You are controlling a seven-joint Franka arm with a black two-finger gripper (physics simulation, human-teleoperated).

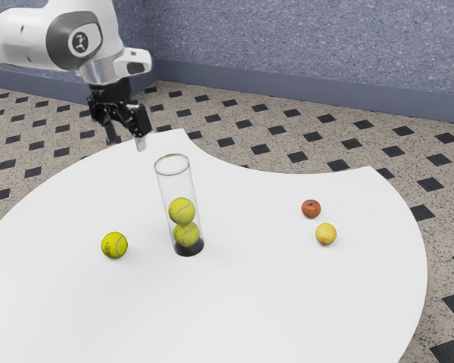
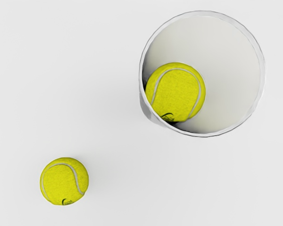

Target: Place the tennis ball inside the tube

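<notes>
Clock: read on the exterior view, twelve at its top.
Arm (image 1: 30, 36): comes in from ten o'clock, its white forearm close to level, then bends down at the wrist.
Hand: hangs below the wrist, raised above the table (image 1: 287, 302), pointing down and leaning slightly toward five o'clock.
Gripper (image 1: 127, 143): at ten o'clock from the tube's mouth, apart from the tube and the balls.
Fingers: spread, with a gap between them and nothing in it.
Wrist camera: faces down over the tabletop, looking into the tube's round mouth, with the loose ball outside.
Loose tennis ball (image 1: 114, 245): resting on the table at nine o'clock from the tube's base, near it but not touching.
Tube (image 1: 178, 181): clear, dark at the bottom, standing upright on the table with its mouth up.
Balls in the tube: two, stacked, the upper ball (image 1: 181, 211) resting on the lower ball (image 1: 186, 235).
Red fruit (image 1: 311, 208): on the table at two o'clock from the tube's base, well apart.
Yellow fruit (image 1: 326, 234): at three o'clock from that base, near the red fruit.
</notes>
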